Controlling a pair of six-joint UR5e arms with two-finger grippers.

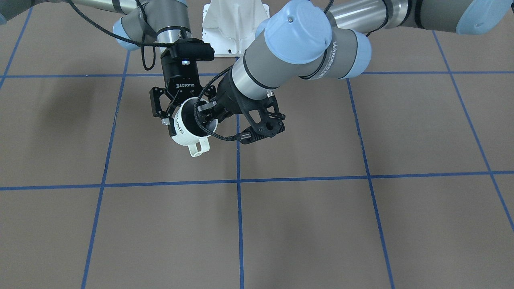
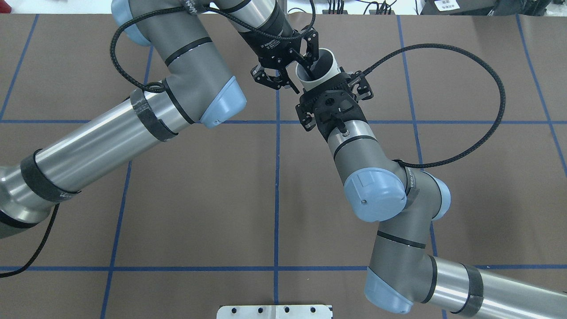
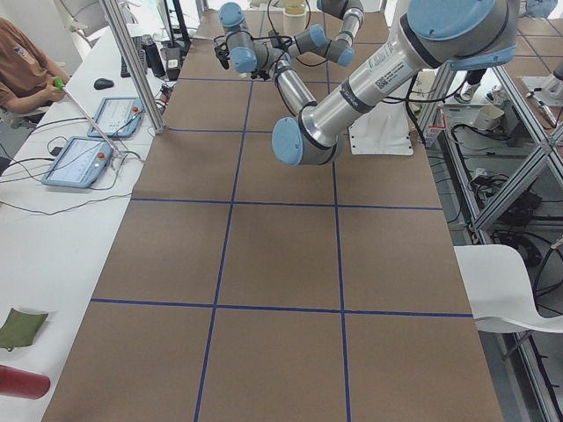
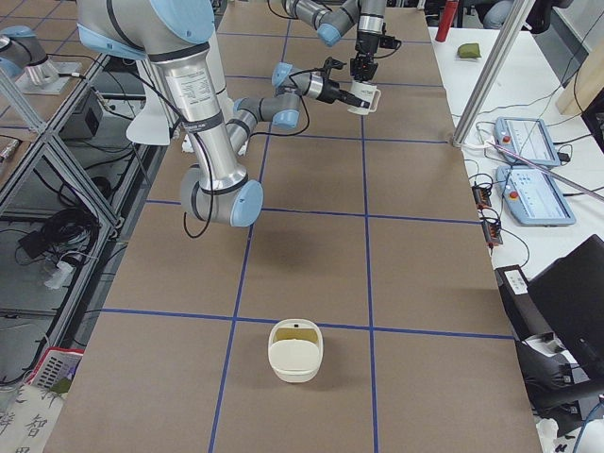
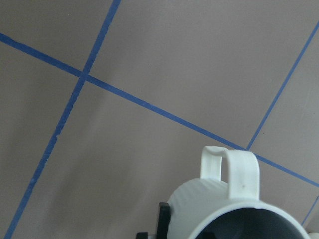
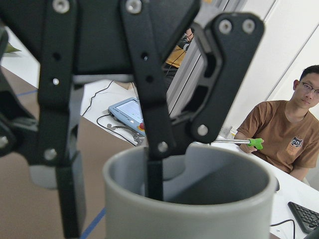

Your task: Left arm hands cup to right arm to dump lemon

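Observation:
The white cup [image 1: 185, 130] with "HOME" lettering hangs tilted above the table, handle toward the operators' side. My left gripper [image 1: 209, 114] comes down from above and is closing on the cup's rim, one finger inside the mouth; it also shows in the overhead view [image 2: 305, 66]. My right gripper [image 1: 188, 111], marked ROBOTIQ, points away from the base and holds the cup, with a finger on each side of the cup's body, against its wall. The cup also shows in the left wrist view [image 5: 214, 199] and the right wrist view [image 6: 164, 219]. The lemon is hidden.
A white tub [image 4: 294, 351] with a yellowish inside sits on the table toward the robot's right end. The white base mount [image 1: 237, 24] is behind the arms. An operator [image 6: 284, 134] sits at the bench beyond the table's far edge, near tablets [image 3: 88, 158].

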